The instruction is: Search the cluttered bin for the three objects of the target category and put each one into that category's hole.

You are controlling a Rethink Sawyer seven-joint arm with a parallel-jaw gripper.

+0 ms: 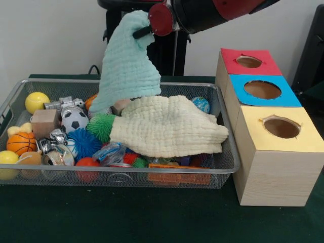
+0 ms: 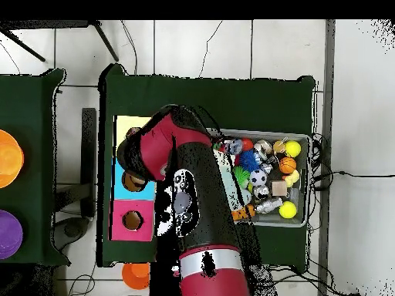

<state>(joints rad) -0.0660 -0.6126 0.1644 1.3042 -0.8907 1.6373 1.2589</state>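
You see the arm (image 1: 212, 12) lifting a mint cloth (image 1: 126, 61) by its tip above the wire bin (image 1: 126, 174); a cream cloth (image 1: 169, 126) lies over the toys.

Arm (image 1: 212, 12) reaches in from above; gripper visible, closed on the mint cloth
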